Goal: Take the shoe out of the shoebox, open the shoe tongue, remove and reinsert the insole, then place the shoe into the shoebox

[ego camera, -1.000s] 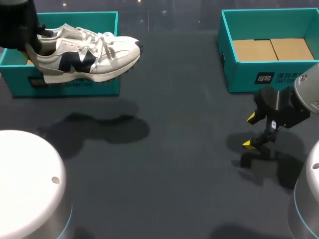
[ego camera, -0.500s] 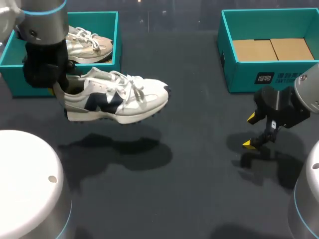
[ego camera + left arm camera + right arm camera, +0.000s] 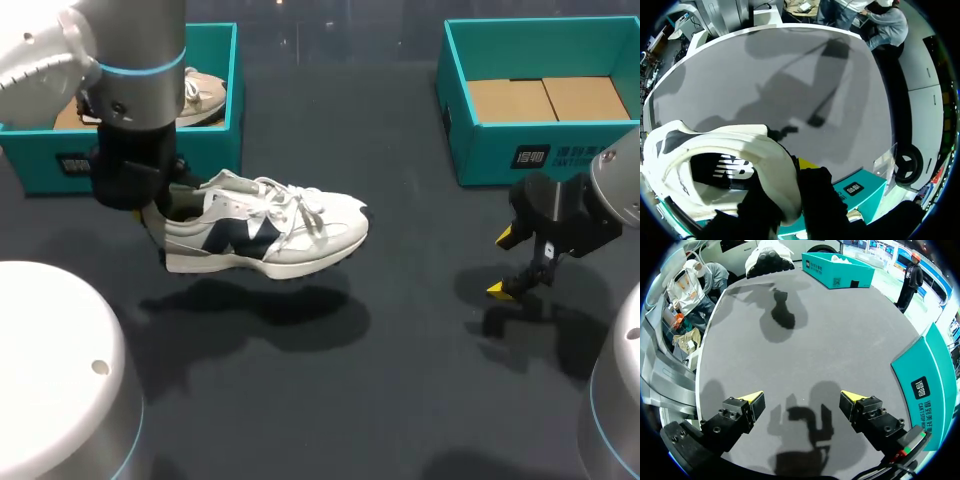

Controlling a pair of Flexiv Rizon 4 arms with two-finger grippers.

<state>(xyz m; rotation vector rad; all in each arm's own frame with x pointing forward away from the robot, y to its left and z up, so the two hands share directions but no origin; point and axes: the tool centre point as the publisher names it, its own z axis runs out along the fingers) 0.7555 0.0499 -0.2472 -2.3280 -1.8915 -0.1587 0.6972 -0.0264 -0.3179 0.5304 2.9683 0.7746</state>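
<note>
A white shoe with navy side panels (image 3: pixel 265 235) hangs just above the dark table, toe pointing right. My left gripper (image 3: pixel 158 212) is shut on its heel collar. In the left wrist view the heel collar (image 3: pixel 730 155) fills the space between the fingers, with one yellow tip (image 3: pixel 807 163) showing beside it. The teal shoebox (image 3: pixel 215 150) stands at the back left with a second shoe (image 3: pixel 205 92) inside. My right gripper (image 3: pixel 505 263) hovers open over the table at the right, nothing between its fingers (image 3: pixel 801 399). From it the shoe (image 3: pixel 769 257) shows far ahead.
A second teal box (image 3: pixel 480 140), lined with brown cardboard, stands at the back right, just behind my right gripper; its wall (image 3: pixel 930 385) is close beside that gripper. The shoebox (image 3: pixel 837 270) lies far ahead of the right gripper.
My left arm has carried the shoe out of the shoebox, forward and to the right, and lower over the table. The right arm has not moved.
</note>
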